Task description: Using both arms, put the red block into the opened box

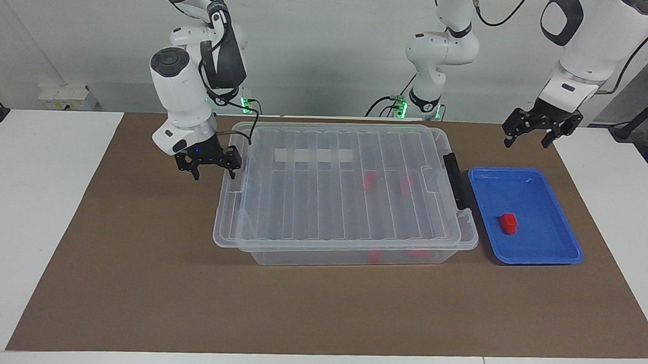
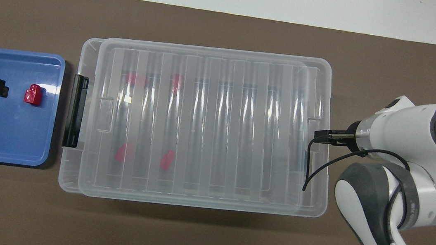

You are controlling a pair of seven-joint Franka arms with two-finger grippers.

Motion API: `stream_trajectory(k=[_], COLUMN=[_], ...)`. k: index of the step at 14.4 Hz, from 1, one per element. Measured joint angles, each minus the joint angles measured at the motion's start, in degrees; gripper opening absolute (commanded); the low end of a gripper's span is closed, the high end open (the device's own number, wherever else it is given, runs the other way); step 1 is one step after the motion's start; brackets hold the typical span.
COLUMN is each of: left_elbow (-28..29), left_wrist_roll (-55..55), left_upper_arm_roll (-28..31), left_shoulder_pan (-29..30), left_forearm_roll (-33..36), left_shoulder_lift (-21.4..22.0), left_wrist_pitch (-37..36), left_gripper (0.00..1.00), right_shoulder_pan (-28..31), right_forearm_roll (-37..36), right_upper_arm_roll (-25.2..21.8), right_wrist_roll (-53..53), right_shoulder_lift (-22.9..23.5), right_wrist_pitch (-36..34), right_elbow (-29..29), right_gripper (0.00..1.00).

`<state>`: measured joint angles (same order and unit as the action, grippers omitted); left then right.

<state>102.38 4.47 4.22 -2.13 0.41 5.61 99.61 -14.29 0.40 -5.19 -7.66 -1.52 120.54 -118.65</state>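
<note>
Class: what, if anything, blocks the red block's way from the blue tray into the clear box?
The ribbed clear lid covers nearly all of the box. The red block lies uncovered in the blue tray.

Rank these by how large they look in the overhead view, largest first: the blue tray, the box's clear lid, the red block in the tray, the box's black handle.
1. clear lid
2. blue tray
3. black handle
4. red block

None look alike, so the order is sure.
</note>
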Motion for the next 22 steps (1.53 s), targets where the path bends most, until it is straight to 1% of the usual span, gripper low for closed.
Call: stream_trajectory(k=[2, 4, 7, 10, 14, 18, 22], left_elbow=[0.83, 1.85, 6.13, 9.53, 15.10, 16.28, 16.41], left_wrist_roll=[0.19, 0.25, 5.04, 11.63, 11.70, 8.98, 7.83], left_upper_arm_roll=[0.08, 0.05, 0.09, 0.20, -0.32, -0.58, -0.56], left_shoulder_pan=[0.48, 0.91, 4.08, 8.31, 8.57, 8.49, 8.49], left_forearm_roll=[0.00, 0.00, 0.01, 0.01, 0.01, 0.01, 0.01], left_shoulder_lift=[-1.47, -3.90, -7.08, -8.84, -10.25, -12.83, -16.71], left_wrist_pitch=[3.25, 7.52, 15.81, 21.32, 31.74, 35.77, 40.46], left_gripper=[1.00, 1.00, 1.00, 1.00, 1.00, 1.00, 1.00], right_shoulder_pan=[1.30, 2.50, 3.85, 4.98, 6.18, 6.53, 7.28], right_forearm_roll=[-0.09, -1.19, -1.95, -2.01, -2.09, -2.27, -2.45], right_upper_arm_roll=[0.00, -0.01, -0.15, -0.22, -0.37, -0.49, -0.53], right_wrist_roll=[1.34, 1.97, 2.37, 2.38, 2.49, 2.85, 3.86], right_shoulder_lift=[-0.02, -0.02, -0.06, -0.06, -0.16, -0.16, -0.16], right_wrist_pitch=[0.00, 0.00, -0.01, -0.16, -1.29, -1.67, -2.56], right_elbow=[0.05, 0.05, 0.08, 0.08, 0.54, 0.73, 1.01], right_gripper=[1.00, 1.00, 1.00, 1.00, 1.00, 1.00, 1.00])
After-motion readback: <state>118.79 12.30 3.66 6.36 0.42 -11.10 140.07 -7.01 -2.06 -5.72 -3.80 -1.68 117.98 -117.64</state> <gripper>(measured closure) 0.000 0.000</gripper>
